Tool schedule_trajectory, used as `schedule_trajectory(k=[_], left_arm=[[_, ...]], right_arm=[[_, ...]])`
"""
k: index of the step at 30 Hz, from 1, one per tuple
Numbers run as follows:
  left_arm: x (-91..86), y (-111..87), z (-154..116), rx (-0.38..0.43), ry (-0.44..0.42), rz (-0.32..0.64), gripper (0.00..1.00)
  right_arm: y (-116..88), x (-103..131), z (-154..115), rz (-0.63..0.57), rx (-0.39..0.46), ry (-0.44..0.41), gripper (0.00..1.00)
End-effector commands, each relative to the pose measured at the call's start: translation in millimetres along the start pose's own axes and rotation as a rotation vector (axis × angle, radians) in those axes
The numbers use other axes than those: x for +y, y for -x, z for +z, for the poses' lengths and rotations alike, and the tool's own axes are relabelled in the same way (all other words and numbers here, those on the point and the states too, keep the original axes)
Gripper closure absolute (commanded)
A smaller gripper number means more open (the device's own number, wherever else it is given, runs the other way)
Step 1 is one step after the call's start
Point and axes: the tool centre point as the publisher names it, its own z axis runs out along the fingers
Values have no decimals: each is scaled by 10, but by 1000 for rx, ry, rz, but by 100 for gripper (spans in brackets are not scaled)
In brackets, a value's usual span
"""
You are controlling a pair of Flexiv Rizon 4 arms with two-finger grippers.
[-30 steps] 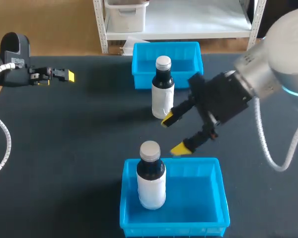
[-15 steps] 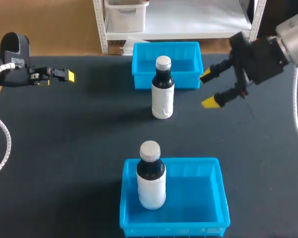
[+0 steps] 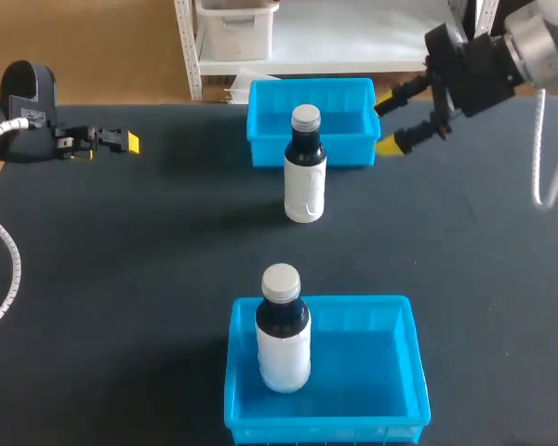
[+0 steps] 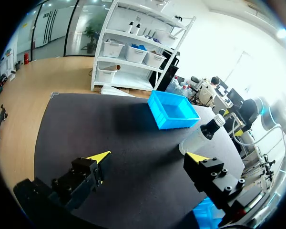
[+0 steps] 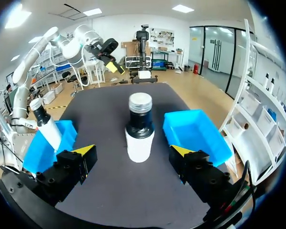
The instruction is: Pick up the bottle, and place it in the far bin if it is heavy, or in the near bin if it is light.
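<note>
dark bottle (image 3: pixel 305 177), white label, silver cap: upright on black table (image 3: pixel 149 260), just in front of far blue plastic bin (image 3: pixel 353 93). twin bottle (image 3: pixel 283 330) stands inside near blue bin (image 3: pixel 391 372). right gripper (image 3: pixel 384 125) wide open beside far bin's right end; left gripper (image 3: pixel 121 141) wide open, well apart.

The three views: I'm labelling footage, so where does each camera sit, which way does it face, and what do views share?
Head view: above and behind, looking down on the table; left gripper and right gripper both show.
Left wrist view: on the left wrist, facing across to the far bin; its open fingers show.
Right wrist view: on the right wrist, facing the bottle on the table; its open fingers show.
Shared: all three show that bottle and the far bin.
</note>
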Motion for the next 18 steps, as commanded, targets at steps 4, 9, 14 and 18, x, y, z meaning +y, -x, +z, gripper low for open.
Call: schedule_trajectory(k=[4, 9, 14, 18], left_arm=[[0, 0, 0, 0, 0, 0, 0], [0, 0, 0, 0, 0, 0, 0], [0, 0, 0, 0, 0, 0, 0], [0, 0, 0, 0, 0, 0, 0]], right_arm=[[44, -391, 240, -18, -32, 92, 0], [81, -360, 374, -33, -37, 129, 0], [124, -311, 471, -40, -46, 151, 0], [180, -252, 516, -44, -62, 165, 0]])
